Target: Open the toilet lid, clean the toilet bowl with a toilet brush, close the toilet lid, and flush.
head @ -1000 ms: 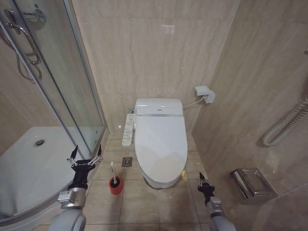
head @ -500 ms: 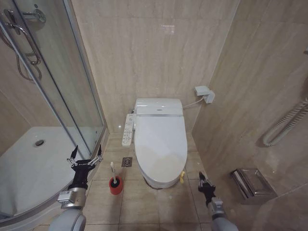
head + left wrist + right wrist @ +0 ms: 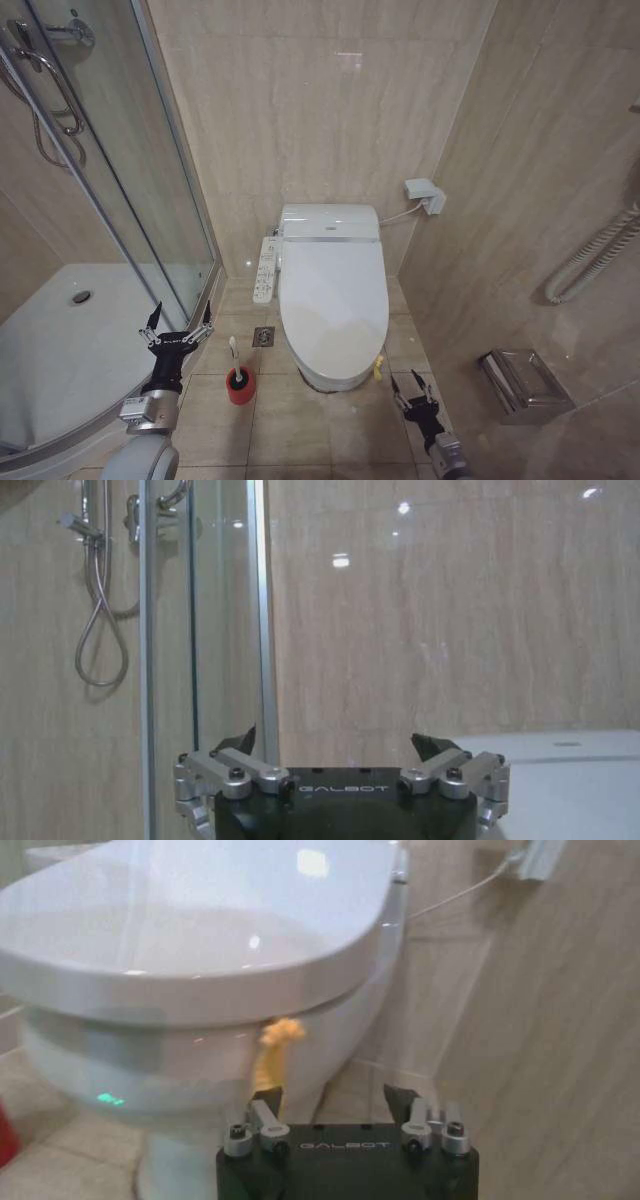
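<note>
The lid lay shut and flat on the bowl, its long axis running from the back wall toward the robot, rounded front end nearest the camera. A yellow strap hung from under the lid's front edge on the robot's right side, dangling down the bowl's wall. The brush stood upright in its red cup on the floor, just beside the bowl's left side, handle pointing up. The right gripper sat low near the floor, just right of the bowl's front, fingers spread and holding nothing (in the wrist view it faced the strap, apart from it). The left gripper hovered by the shower door, left of the brush, fingers spread wide and empty.
</note>
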Motion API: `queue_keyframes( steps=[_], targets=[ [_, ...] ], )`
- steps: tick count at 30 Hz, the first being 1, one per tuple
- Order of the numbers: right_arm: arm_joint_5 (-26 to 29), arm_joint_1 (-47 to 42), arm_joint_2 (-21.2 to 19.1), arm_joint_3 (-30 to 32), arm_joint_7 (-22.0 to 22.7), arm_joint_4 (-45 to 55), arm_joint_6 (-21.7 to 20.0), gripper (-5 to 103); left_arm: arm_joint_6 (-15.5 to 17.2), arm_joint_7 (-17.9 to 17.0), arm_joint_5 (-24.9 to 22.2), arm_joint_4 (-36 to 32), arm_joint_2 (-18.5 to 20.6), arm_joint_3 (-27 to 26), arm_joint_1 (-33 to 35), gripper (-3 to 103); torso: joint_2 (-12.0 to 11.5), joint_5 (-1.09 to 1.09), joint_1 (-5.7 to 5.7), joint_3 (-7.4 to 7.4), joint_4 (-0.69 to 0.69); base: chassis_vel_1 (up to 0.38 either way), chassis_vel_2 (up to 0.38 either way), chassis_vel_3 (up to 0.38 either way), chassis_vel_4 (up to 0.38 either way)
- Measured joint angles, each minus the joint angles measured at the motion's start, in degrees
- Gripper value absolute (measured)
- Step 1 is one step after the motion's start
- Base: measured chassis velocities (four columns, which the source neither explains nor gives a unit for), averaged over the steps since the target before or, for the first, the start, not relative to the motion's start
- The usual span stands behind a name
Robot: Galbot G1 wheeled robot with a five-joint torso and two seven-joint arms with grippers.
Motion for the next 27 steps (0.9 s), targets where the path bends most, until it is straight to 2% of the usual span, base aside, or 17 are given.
queue_keyframes(
  steps=[3, 4, 11, 12, 27],
  targets=[
    [-0.96, 0.18, 0.38, -0.96, -0.05, -0.55, 0.12, 59, 0.00, 0.00, 0.00, 0.00, 0.00, 0.00, 0.00, 100, 0.00, 0.00, 0.00, 0.00, 0.00, 0.000, 0.000, 0.000, 0.000],
    [-1.59, 0.54, 0.74, -1.40, -0.05, -1.05, 0.16, 86, 0.00, 0.00, 0.00, 0.00, 0.00, 0.00, 0.00, 100, 0.00, 0.00, 0.00, 0.00, -0.01, 0.000, 0.000, 0.000, 0.000],
    [-2.18, 3.41, 2.93, -1.70, 0.66, -4.47, 0.54, 86, 0.00, 0.00, 0.00, 0.00, 0.00, 0.00, 0.00, 100, 0.00, 0.00, 0.00, 0.00, 0.00, 0.000, 0.000, 0.000, 0.000],
    [-2.18, 4.16, 3.41, -1.59, 0.80, -5.26, 0.61, 100, 0.00, 0.00, 0.00, 0.00, 0.00, 0.00, 0.00, 100, 0.00, 0.00, 0.00, 0.00, 0.00, 0.000, 0.000, 0.000, 0.000],
    [-1.58, 9.23, 4.78, 0.67, 1.91, -10.02, 1.66, 100, 0.00, 0.00, 0.00, 0.00, 0.00, 0.00, 0.00, 100, 0.00, -0.01, 0.00, 0.00, 0.00, 0.000, 0.000, 0.000, 0.000]
  ],
)
